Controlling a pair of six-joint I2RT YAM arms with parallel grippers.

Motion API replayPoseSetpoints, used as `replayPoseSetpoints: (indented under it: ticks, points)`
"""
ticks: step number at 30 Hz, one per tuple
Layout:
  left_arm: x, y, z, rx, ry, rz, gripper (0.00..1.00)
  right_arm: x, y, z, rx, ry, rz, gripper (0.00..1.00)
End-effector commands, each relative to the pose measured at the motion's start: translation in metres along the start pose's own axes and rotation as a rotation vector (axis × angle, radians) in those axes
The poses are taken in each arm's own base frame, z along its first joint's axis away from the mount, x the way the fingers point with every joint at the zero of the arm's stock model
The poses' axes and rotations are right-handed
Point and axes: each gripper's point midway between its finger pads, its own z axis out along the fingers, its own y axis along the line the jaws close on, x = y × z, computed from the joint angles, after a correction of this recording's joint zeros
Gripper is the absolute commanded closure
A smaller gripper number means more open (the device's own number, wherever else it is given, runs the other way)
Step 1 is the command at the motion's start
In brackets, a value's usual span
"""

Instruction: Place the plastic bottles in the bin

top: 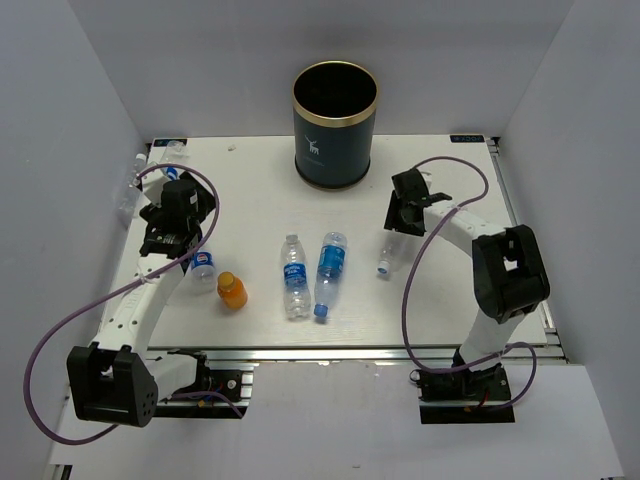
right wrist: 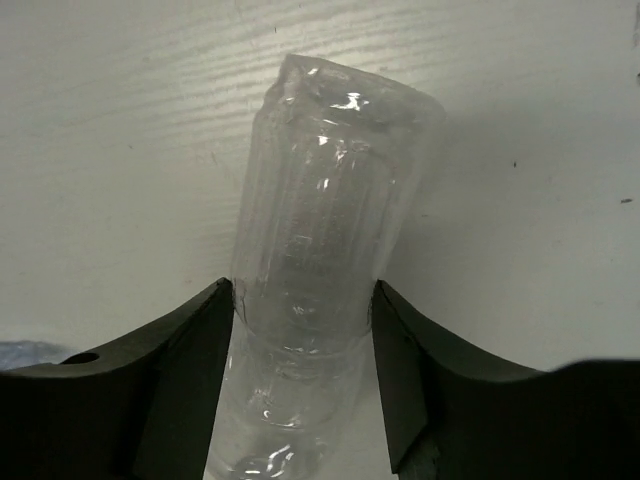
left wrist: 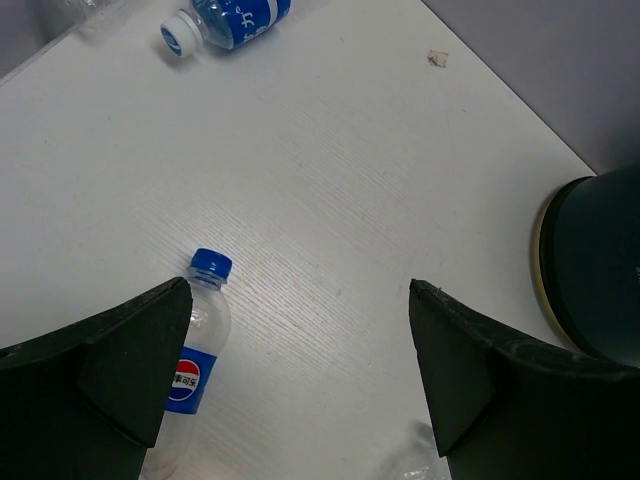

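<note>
Loose bottles [top: 293, 275] and an orange bottle [top: 232, 290] lie nearest on the counter [top: 260, 200]; beyond, the left hand [left wrist: 298, 290] hangs wide open and empty over a blue-capped bottle [left wrist: 205, 340], while the right hand [top: 402, 215] pinches a clear bottle [right wrist: 330, 180] crosswise, likely to carry it unobstructed to the far bin [top: 335, 140].

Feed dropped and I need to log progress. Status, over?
Left gripper open, hovering by Pepsi bottle. Right gripper clamped on clear bottle lying on table. Nothing between it and bin.
</note>
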Motion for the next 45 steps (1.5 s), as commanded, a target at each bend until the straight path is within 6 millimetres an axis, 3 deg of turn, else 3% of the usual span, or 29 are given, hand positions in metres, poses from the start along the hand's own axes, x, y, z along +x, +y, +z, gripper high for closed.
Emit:
replayPoseSetpoints:
  ticks: [1, 3, 6, 8, 10, 14, 18, 21, 23, 24, 25, 27, 28, 29, 31, 35, 37, 39, 43, 44, 45]
  points:
    - [-0.007, 0.007, -0.003, -0.035, -0.023, -0.001, 0.02, -0.021, 0.013, -0.006, -0.059, -0.059, 0.057, 0.46]
    - [-0.009, 0.007, -0.003, -0.036, -0.032, -0.005, 0.02, -0.046, 0.02, -0.02, -0.096, -0.143, 0.045, 0.56]
    - [-0.008, 0.007, -0.001, -0.029, -0.034, -0.003, 0.02, -0.121, 0.035, -0.071, -0.173, -0.383, 0.023, 0.67]
    - [-0.005, 0.004, 0.002, -0.019, -0.022, 0.001, 0.02, -0.175, 0.047, -0.119, -0.239, -0.552, 0.024, 0.7]
    - [-0.001, 0.004, 0.005, -0.024, -0.012, 0.006, 0.02, -0.206, 0.058, -0.154, -0.301, -0.668, -0.019, 0.74]
    - [0.003, 0.004, 0.012, -0.03, 0.003, 0.006, 0.02, -0.278, 0.1, -0.246, -0.539, -1.019, -0.102, 0.76]
    - [0.007, 0.003, 0.018, -0.022, 0.02, 0.007, 0.02, -0.333, 0.124, -0.297, -0.593, -1.32, -0.149, 0.74]
    - [0.011, 0.004, 0.022, -0.028, 0.035, 0.011, 0.02, -0.381, 0.155, -0.294, -0.599, -1.461, -0.168, 0.69]
    - [0.015, 0.005, 0.022, -0.033, 0.051, 0.016, 0.02, -0.397, 0.168, -0.283, -0.589, -1.495, -0.171, 0.63]
    - [0.016, 0.007, 0.024, -0.041, 0.056, 0.018, 0.02, -0.396, 0.186, -0.236, -0.585, -1.444, -0.185, 0.59]
    - [0.016, 0.008, 0.024, -0.044, 0.058, 0.016, 0.02, -0.406, 0.19, -0.258, -0.607, -1.503, -0.174, 0.45]
    - [0.018, 0.01, 0.023, -0.045, 0.065, 0.016, 0.02, -0.399, 0.211, -0.231, -0.631, -1.463, -0.199, 0.32]
    - [0.019, 0.01, 0.023, -0.043, 0.068, 0.016, 0.02, -0.394, 0.216, -0.225, -0.638, -1.448, -0.205, 0.21]
    - [0.019, 0.011, 0.022, -0.042, 0.07, 0.018, 0.02, -0.389, 0.221, -0.224, -0.621, -1.454, -0.229, 0.18]
    - [0.018, 0.013, 0.021, -0.047, 0.067, 0.019, 0.02, -0.388, 0.219, -0.246, -0.616, -1.496, -0.229, 0.11]
    - [0.015, 0.013, 0.019, -0.046, 0.057, 0.01, 0.02, -0.393, 0.204, -0.312, -0.629, -1.527, -0.226, 0.11]
    - [0.014, 0.013, 0.019, -0.048, 0.052, 0.006, 0.02, -0.384, 0.199, -0.325, -0.641, -1.493, -0.245, 0.11]
    - [0.013, 0.015, 0.018, -0.052, 0.048, 0.006, 0.02, -0.36, 0.195, -0.33, -0.649, -1.413, -0.299, 0.11]
    - [0.008, 0.018, 0.016, -0.068, 0.037, 0.007, 0.02, -0.304, 0.172, -0.3, -0.599, -1.127, -0.29, 0.11]
    - [0.009, 0.018, 0.016, -0.064, 0.039, 0.005, 0.02, -0.283, 0.16, -0.306, -0.607, -1.049, -0.258, 0.11]
    - [0.008, 0.017, 0.016, -0.06, 0.037, 0.002, 0.02, -0.248, 0.158, -0.267, -0.601, -0.923, -0.261, 0.11]
